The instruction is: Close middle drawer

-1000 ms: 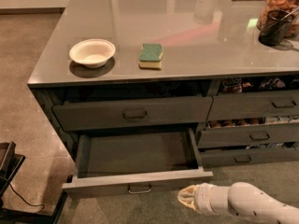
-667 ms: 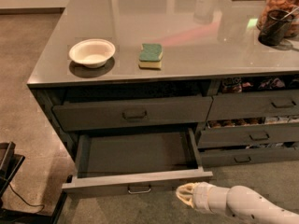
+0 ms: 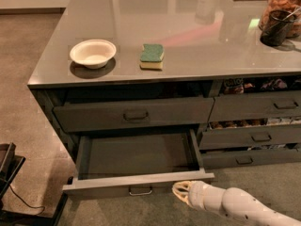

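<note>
The middle drawer [image 3: 138,182] is pulled far out of the grey cabinet, low in the camera view. It is wide and shallow, with a low flat front, a small loop handle [image 3: 140,190] at its centre and a bare dark inside. My gripper [image 3: 180,192] is at the end of a white arm coming in from the bottom right. It is just in front of the right part of the drawer's front, right of the handle.
A taller-fronted drawer [image 3: 134,114] sits above. Narrower drawers [image 3: 256,136] with snack packets are to the right. On the countertop [image 3: 211,46] stand a white bowl [image 3: 93,53], a green-yellow sponge [image 3: 152,56] and a dark cup [image 3: 276,28]. Black equipment [image 3: 8,168] is at the left.
My gripper has shifted slightly to the left, closer to the drawer's front. The drawer stands as far out as before.
</note>
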### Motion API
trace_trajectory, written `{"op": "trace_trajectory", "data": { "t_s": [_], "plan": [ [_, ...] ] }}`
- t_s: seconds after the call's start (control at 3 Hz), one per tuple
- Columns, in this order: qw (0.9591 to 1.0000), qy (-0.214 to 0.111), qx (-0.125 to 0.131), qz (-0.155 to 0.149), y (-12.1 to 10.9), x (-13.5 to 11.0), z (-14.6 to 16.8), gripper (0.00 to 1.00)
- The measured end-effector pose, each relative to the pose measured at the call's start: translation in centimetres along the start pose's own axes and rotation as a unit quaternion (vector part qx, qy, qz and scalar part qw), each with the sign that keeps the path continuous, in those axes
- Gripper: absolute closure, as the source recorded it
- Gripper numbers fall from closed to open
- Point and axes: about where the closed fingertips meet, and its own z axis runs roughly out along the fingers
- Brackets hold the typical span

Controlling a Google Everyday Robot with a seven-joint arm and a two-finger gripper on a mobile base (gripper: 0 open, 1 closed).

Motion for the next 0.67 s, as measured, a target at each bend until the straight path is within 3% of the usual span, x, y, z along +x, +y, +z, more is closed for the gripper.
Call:
{"op": "trace_trajectory", "data": {
  "t_s": [0.67],
  "plan": [
    [0.9997,-0.019,0.013,-0.005,-1.6,-0.3,2.3,1.00]
  ]
}}
